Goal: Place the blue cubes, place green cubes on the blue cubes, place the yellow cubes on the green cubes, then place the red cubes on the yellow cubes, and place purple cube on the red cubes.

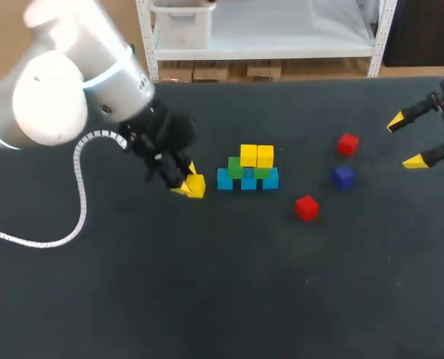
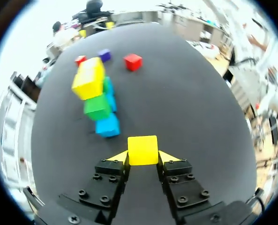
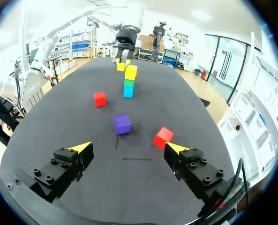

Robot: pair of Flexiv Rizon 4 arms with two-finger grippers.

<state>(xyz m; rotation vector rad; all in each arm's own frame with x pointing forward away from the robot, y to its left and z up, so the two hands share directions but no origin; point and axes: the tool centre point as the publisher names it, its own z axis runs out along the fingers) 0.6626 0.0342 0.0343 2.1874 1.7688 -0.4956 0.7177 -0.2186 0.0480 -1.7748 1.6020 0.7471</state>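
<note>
Beside the stack, left jaws clamp a yellow cube.

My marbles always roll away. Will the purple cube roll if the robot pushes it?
Probably not: the purple cube sits on a flat face with square edges, so it should slide or stop. It looks small beside the right gripper, so likely light. Its corners look crisp, so probably stiff.

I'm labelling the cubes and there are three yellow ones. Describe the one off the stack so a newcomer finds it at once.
Start at the cube stack in the middle of the table. Left of it, the left gripper is shut on the yellow cube. The other two yellows sit atop the greens; this one alone is gripped, apart from the stack.
</note>
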